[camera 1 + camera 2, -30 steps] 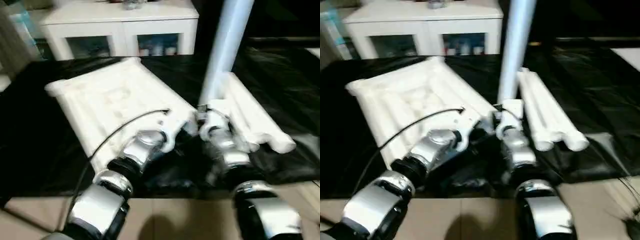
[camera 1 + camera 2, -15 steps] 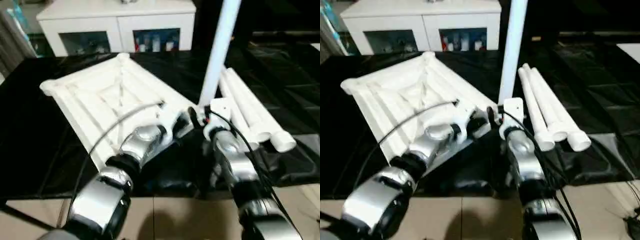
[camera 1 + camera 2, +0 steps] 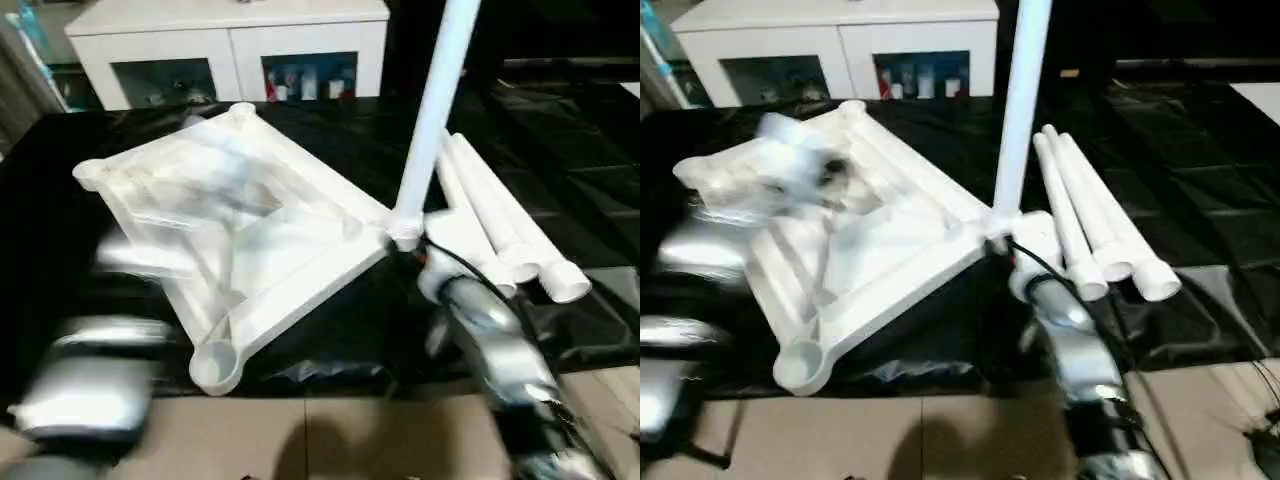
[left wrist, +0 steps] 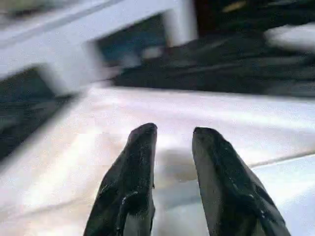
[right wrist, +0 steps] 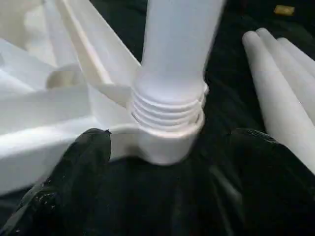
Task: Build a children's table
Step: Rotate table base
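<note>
Tabletop, ribbed underside up, lying mid-cloth with one leg upright in its near right socket and three spare legs just right. Right gripper spread wide, empty, either side of the socket; left gripper a little apart, holding nothing, over the top. Risk: threads still showing, so smooth tapered tube could lean or topple if bumped.

White glass-door cabinet at back; black sheeting over a table; beige tiles nearest.
</note>
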Robot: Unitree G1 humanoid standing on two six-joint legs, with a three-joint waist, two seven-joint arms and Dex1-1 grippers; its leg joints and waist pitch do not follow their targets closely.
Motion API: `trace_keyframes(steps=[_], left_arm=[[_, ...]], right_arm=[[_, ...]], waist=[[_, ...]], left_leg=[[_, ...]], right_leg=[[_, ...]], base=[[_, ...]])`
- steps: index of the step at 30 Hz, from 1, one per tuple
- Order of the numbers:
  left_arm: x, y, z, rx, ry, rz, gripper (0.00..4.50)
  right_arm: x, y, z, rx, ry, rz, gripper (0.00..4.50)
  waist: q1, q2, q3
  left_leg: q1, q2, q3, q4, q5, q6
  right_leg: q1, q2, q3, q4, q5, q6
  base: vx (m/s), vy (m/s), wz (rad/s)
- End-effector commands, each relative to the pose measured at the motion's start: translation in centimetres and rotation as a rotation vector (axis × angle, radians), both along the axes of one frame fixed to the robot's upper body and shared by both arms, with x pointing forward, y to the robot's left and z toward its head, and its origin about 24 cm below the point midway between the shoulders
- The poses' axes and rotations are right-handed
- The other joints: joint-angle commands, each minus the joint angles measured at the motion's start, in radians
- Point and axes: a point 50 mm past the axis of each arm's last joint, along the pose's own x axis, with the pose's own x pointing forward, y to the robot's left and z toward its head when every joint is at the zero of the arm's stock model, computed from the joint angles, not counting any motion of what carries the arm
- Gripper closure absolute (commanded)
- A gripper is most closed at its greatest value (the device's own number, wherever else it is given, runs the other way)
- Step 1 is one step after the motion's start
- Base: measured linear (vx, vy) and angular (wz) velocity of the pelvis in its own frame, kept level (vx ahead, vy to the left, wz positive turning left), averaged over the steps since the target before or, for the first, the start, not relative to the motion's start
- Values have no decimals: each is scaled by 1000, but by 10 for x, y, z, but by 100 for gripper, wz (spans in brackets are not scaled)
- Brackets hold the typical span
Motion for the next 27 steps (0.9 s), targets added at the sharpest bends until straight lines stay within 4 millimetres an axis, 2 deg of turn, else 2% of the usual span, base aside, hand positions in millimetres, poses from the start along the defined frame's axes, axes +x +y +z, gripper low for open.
trace_keyframes(steps=[1,2,3,5,6,9,10,12,14,16,18,23,25,26,27], left_arm=[[-10,25,-4,110,45,86,307],[-17,44,-2,156,64,148,307],[-26,65,-3,209,98,221,307],[-28,68,-3,218,107,233,307],[-35,78,-7,228,147,264,307],[-51,85,-34,258,325,242,307],[-55,85,-39,271,363,231,307],[-66,81,-54,301,460,180,307],[-69,79,-57,302,483,165,307],[-74,57,-63,228,516,57,307],[-78,46,-64,202,540,-6,307],[-90,15,-69,152,590,-220,307],[-95,0,-69,110,598,-306,307],[-99,-7,-70,92,608,-348,307],[-101,-12,-71,87,621,-374,307]], right_arm=[[-2,3,5,-16,-3,12,36],[-4,1,4,-21,6,5,36],[-5,0,2,-29,18,1,36],[-6,0,1,-31,21,1,36],[-7,0,-1,-38,39,2,36],[-7,7,-10,-24,87,16,36],[-7,8,-11,-22,96,19,36],[-6,15,-14,-21,115,46,36],[-5,17,-15,-21,120,54,36],[0,25,-17,-10,135,77,36],[3,29,-19,-3,141,96,36],[16,44,-16,49,139,152,36],[19,48,-17,54,146,169,36],[20,51,-17,54,151,178,36],[22,52,-18,55,156,184,36]], waist=[[-1,-3,-63],[-3,-6,-63],[-5,-6,-61],[-6,0,-61],[-1,-1,-62],[2,-6,-58],[3,-6,-59],[5,-5,-57],[5,-5,-57],[4,-6,-58],[4,-7,-55],[2,-6,-55],[1,0,-55],[-3,-1,-57],[-2,-3,-56]], left_leg=[[28,25,-4,-71,-144,52],[23,26,-6,-73,-142,37],[24,24,-7,-76,-151,24],[31,24,-6,-77,-163,-1],[37,25,-4,-76,-169,-13],[31,22,-3,-79,-171,-20],[33,22,-3,-78,-174,-21],[29,23,-5,-80,-186,-27],[28,22,-5,-80,-196,-30],[26,22,-7,-80,-200,-33],[30,22,-5,-80,-227,-34],[28,20,-7,-79,-239,-37],[30,19,-5,-78,-235,-38],[25,19,-7,-78,-225,-40],[27,18,-5,-76,-225,-36]], right_leg=[[51,-20,27,-41,-83,-224],[52,-21,28,-36,-83,-207],[50,-20,28,-38,-96,-192],[44,-19,30,-40,-100,-190],[40,-19,31,-38,-87,-197],[41,-19,33,-36,-72,-203],[40,-20,33,-36,-75,-204],[41,-23,35,-36,-85,-205],[42,-25,36,-36,-92,-207],[46,-28,36,-33,-85,-214],[40,-25,37,-38,-112,-228],[41,-25,36,-37,-142,-224],[40,-22,36,-36,-135,-225],[45,-23,35,-31,-114,-232],[43,-20,34,-35,-116,-232]], base=[[0,0,0],[0,0,0],[0,0,0],[0,0,0],[0,0,0],[0,0,0],[0,0,0],[0,0,0],[0,0,0],[0,0,0],[0,0,0],[0,0,0],[0,0,0],[0,0,0],[0,0,0]])
